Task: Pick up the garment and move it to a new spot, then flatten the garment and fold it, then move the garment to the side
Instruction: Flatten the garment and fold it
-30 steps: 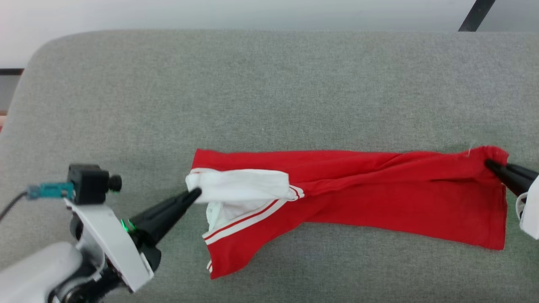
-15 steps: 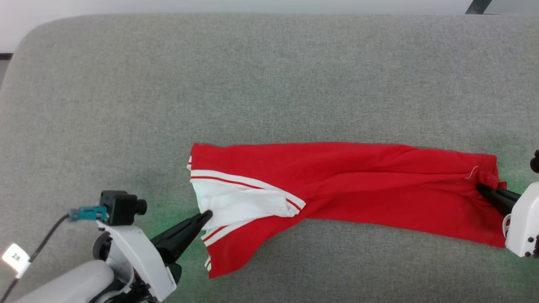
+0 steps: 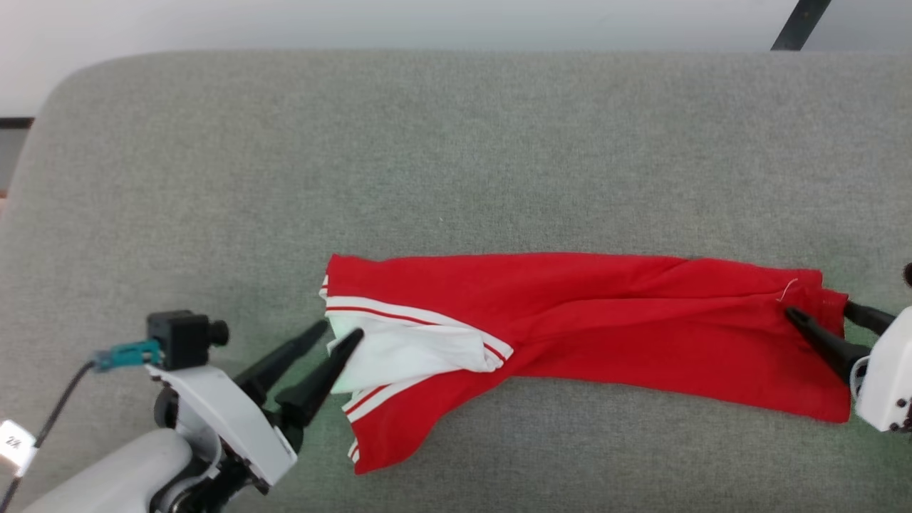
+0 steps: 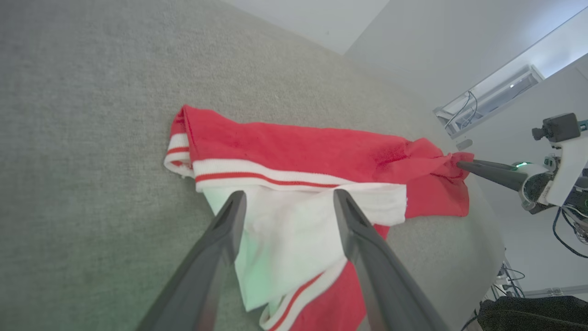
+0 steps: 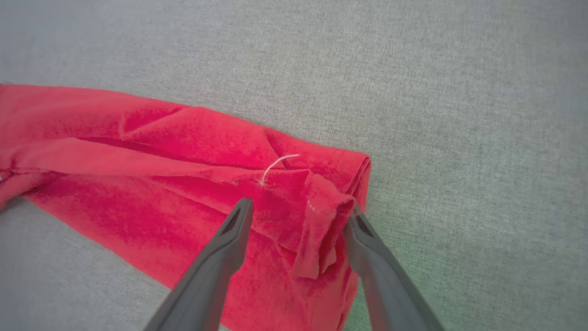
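Both arms' jaws have opened, straddling the garment.

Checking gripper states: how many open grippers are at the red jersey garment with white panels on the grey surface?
2: the left gripper, open at the garment's white end; the right gripper, open astride its bunched red end.

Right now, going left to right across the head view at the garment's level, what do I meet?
Small black camera block with teal plug → left gripper, dark fingers apart → red jersey-style garment, white striped-trim panel first → right gripper, fingers apart at the red end.
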`<state>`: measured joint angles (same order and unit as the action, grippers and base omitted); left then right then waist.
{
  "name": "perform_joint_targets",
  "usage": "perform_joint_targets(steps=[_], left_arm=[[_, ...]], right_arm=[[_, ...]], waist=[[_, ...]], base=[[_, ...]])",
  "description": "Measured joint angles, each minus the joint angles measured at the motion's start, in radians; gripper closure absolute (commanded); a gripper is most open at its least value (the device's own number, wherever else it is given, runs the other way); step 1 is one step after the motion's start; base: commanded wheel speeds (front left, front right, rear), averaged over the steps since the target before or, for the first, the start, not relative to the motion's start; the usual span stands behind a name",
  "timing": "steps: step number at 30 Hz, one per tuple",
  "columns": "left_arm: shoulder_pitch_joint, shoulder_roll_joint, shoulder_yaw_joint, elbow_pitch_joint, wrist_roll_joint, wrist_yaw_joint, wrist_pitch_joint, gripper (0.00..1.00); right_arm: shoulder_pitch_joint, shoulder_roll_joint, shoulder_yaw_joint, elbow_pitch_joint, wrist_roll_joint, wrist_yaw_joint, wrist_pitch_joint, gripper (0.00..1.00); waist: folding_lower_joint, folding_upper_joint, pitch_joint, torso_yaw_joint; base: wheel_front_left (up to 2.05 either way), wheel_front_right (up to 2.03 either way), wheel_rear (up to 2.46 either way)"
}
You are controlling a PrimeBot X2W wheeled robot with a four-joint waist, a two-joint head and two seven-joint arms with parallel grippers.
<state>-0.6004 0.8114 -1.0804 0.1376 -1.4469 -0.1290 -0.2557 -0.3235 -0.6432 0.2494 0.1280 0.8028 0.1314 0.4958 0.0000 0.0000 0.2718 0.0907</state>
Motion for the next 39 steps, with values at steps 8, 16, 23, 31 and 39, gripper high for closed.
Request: perform_joint_targets(steps=[8,16,23,31,39], left_arm=[[0.137,-0.080,0.276,0.046,0.113,0.017,-0.008,0.00],[0.368,-0.228,0.613,0.073,0.369,0.069,-0.008,0.00],[0.504,-0.353,0.839,0.014,0.658,0.071,-0.008,0.00],[0.528,-0.475,0.946,-0.018,0.851,0.022,-0.008,0.00],[0.500,-0.562,0.978,-0.025,0.953,0.001,-0.008,0.00]], right_arm=[[0.049,-0.005,-0.075,0.004,0.014,0.000,0.001,0.00],[0.114,0.056,-0.139,0.036,-0.022,0.000,-0.065,0.00],[0.150,0.071,-0.182,0.064,-0.030,0.000,0.011,0.00],[0.109,0.068,-0.222,0.128,-0.056,0.000,0.239,0.00],[-0.011,0.088,-0.281,0.195,-0.146,0.000,0.411,0.00]], waist=[[0.0001,0.0000,-0.055,0.018],[0.0000,0.0000,-0.125,0.045],[0.0000,0.0000,-0.152,0.074],[0.0000,0.0000,-0.119,0.112],[0.0000,0.0000,-0.064,0.157]], base=[[0.00,0.00,0.00],[0.00,0.00,0.00],[0.00,0.00,0.00],[0.00,0.00,0.00],[0.00,0.00,0.00]])
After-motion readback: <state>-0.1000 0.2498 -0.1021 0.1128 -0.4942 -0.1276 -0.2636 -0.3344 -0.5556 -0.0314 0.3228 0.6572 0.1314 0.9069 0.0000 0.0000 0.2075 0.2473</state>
